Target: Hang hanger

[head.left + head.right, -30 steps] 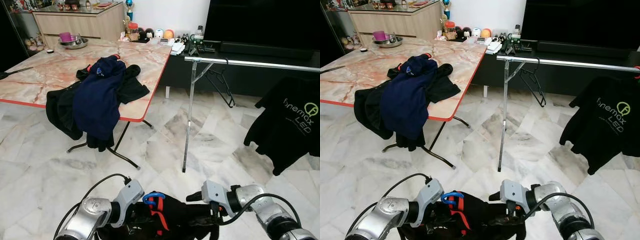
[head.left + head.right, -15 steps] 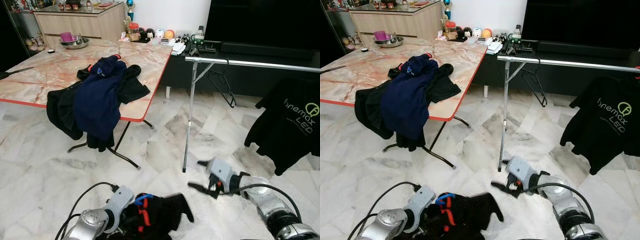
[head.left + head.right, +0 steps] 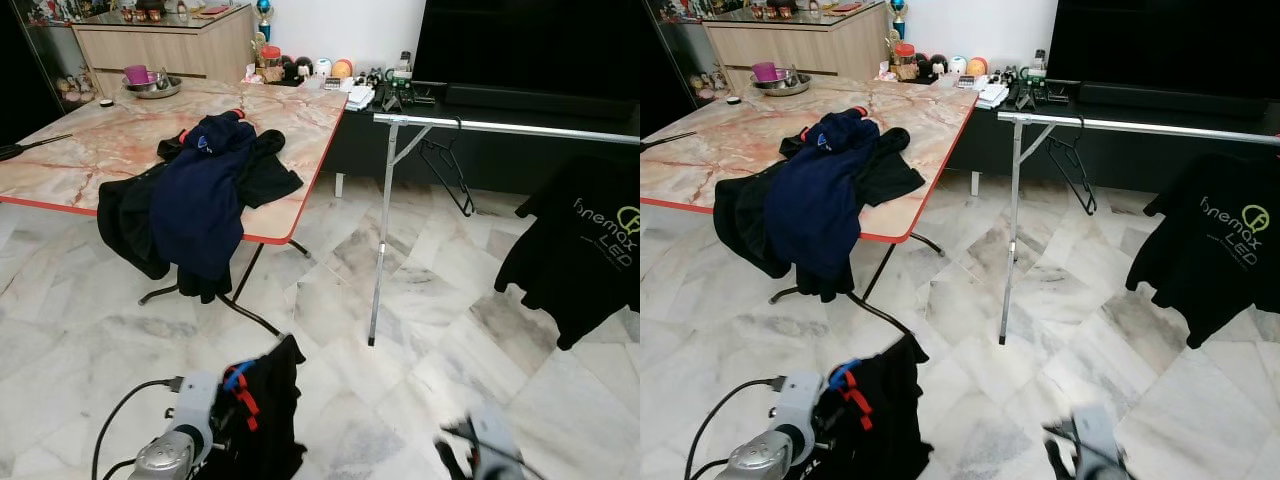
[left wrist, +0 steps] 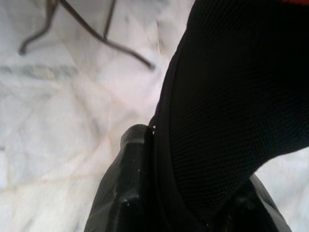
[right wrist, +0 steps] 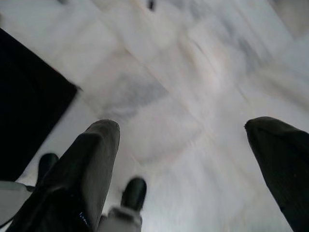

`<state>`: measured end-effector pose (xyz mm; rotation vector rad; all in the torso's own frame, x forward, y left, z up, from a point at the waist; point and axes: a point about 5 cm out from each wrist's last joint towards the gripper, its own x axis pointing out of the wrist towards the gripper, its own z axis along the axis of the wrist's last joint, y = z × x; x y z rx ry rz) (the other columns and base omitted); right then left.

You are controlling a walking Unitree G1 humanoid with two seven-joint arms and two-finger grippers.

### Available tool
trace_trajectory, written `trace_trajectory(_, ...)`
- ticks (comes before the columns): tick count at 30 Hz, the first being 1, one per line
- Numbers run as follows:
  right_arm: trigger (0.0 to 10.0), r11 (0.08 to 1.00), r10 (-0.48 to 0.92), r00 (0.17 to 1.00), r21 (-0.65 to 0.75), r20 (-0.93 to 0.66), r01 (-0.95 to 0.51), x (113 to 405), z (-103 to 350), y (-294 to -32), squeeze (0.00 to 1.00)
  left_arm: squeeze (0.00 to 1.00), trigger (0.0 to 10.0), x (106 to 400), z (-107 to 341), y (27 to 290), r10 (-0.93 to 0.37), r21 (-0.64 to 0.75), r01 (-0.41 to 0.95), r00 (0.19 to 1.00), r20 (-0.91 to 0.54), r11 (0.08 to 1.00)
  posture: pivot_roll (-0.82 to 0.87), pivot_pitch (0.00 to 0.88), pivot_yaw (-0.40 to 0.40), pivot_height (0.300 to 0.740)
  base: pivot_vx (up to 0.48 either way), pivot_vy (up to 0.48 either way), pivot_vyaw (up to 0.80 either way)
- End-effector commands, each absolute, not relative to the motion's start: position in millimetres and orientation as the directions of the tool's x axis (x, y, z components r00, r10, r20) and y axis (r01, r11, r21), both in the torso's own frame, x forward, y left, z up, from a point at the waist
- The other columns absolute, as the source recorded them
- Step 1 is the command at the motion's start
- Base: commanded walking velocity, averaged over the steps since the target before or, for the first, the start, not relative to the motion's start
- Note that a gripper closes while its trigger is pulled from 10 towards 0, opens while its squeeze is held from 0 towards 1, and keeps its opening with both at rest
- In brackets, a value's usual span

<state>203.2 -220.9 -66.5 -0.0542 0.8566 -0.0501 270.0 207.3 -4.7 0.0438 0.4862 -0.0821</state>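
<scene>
The left gripper [image 3: 235, 425] clamps a black garment [image 3: 262, 415] on its blue hanger [image 3: 237, 376] at seven o'clock, low over the floor. The right gripper [image 5: 183, 159] hangs spread, holding nothing. The cloth looks limp and light; the stiff hook is the likely hold for the steel rail [image 3: 510, 126] at one o'clock.

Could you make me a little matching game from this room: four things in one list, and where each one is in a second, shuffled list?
Things:
1. navy top
2. empty black hanger
3. black printed T-shirt
4. black garment with red trim

Places:
A. hanging at the rail's right end
B. held by the left gripper
C. draped over the table edge
D. hooked on the rail near its upright leg

Pairs: 1-C, 2-D, 3-A, 4-B
</scene>
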Motion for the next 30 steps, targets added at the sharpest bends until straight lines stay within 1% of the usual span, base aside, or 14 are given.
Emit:
trace_trajectory(1, 10.0, 0.995, -0.098, 0.602, -0.093, -0.793, 0.039, 186, -76, -219, 0.00, 0.00, 10.0, 275, 9, 205, -0.064, -0.004, 0.068, 0.927, -0.370, 0.998, 0.13, 0.036, -0.004, 0.740, 0.000, 0.000, 0.00)
trace_trajectory(2, 10.0, 0.995, -0.098, 0.602, -0.093, -0.793, 0.039, 186, -76, -219, 0.00, 0.00, 10.0, 275, 9, 205, -0.064, -0.004, 0.068, 0.927, -0.370, 0.998, 0.13, 0.036, -0.004, 0.740, 0.000, 0.000, 0.00)
trace_trajectory(3, 10.0, 0.993, -0.121, 0.572, -0.105, -0.811, 0.060, 174, -82, -221, 0.00, 0.00, 10.0, 271, 10, 202, -0.064, -0.015, 0.062, 0.934, -0.352, 0.998, 0.14, 0.033, -0.016, 0.740, 0.000, 0.000, 0.00)
trace_trajectory(4, 10.0, 0.993, -0.119, 0.565, -0.108, -0.817, 0.053, 169, -85, -220, 0.00, 0.00, 10.0, 268, 11, 198, -0.076, -0.013, 0.076, 0.936, -0.344, 0.997, 0.14, 0.034, -0.019, 0.740, 0.000, 0.000, 0.00)
trace_trajectory(6, 10.0, 0.993, -0.114, 0.562, -0.108, -0.819, 0.045, 166, -86, -219, 0.00, 0.00, 10.0, 265, 11, 195, -0.086, -0.011, 0.087, 0.937, -0.340, 0.996, 0.14, 0.033, -0.018, 0.740, 0.000, 0.000, 0.00)
trace_trajectory(7, 10.0, 0.994, -0.109, 0.564, -0.086, -0.819, 0.067, 162, -88, -215, 0.00, 0.00, 10.0, 257, 12, 190, -0.109, -0.014, 0.111, 0.941, -0.319, 0.994, 0.12, 0.031, 0.003, 0.740, 0.000, 0.000, 0.00)
trace_trajectory(9, 10.0, 0.994, -0.106, 0.564, -0.072, -0.819, 0.082, 160, -89, -211, 0.00, 0.00, 10.0, 250, 12, 187, -0.129, 0.001, 0.136, 0.942, -0.309, 0.991, 0.12, 0.024, 0.009, 0.740, 0.000, 0.000, 0.00)
trace_trajectory(13, 10.0, 0.995, -0.091, 0.576, -0.090, -0.813, 0.031, 161, -90, -204, 0.00, 0.00, 10.0, 243, 13, 183, -0.162, 0.041, 0.184, 0.935, -0.314, 0.982, 0.11, 0.004, 0.017, 0.740, 0.000, 0.000, 0.00)
trace_trajectory(17, 10.0, 0.996, -0.089, 0.589, -0.081, -0.803, 0.040, 165, -89, -200, 0.00, 0.00, 10.0, 234, 18, 180, -0.183, 0.040, 0.205, 0.934, -0.307, 0.978, 0.11, 0.000, 0.022, 0.740, 0.000, 0.000, 0.00)
trace_trajectory(21, 10.0, 0.996, -0.090, 0.591, -0.084, -0.801, 0.038, 166, -88, -202, 0.00, 0.00, 10.0, 224, 25, 177, -0.211, 0.046, 0.234, 0.932, -0.293, 0.971, 0.12, 0.000, 0.006, 0.740, 0.000, 0.000, 0.00)
trace_trajectory(23, 10.0, 0.996, -0.090, 0.591, -0.084, -0.802, 0.037, 166, -88, -202, 0.00, 0.00, 10.0, 224, 25, 177, -0.214, 0.047, 0.238, 0.931, -0.296, 0.970, 0.13, 0.000, 0.003, 0.740, 0.000, 0.000, 0.00)
trace_trajectory(25, 10.0, 0.996, -0.086, 0.595, -0.085, -0.799, 0.029, 167, -87, -203, 0.00, 0.00, 10.0, 226, 26, 179, -0.229, 0.102, 0.272, 0.922, -0.312, 0.957, 0.13, 0.000, 0.007, 0.740, 0.000, 0.000, 0.00)
trace_trajectory(28, 10.0, 0.996, -0.084, 0.593, -0.082, -0.801, 0.030, 168, -87, -202, 0.00, 0.00, 10.0, 234, 29, 182, -0.201, 0.104, 0.244, 0.927, -0.316, 0.964, 0.12, 0.000, 0.012, 0.740, 0.000, 0.000, 0.00)
trace_trajectory(30, 10.0, 0.997, -0.078, 0.591, -0.079, -0.803, 0.024, 168, -87, -200, 0.00, 0.00, 10.0, 242, 31, 180, -0.202, 0.122, 0.250, 0.929, -0.311, 0.961, 0.11, 0.000, 0.017, 0.740, 0.000, 0.000, 0.00)
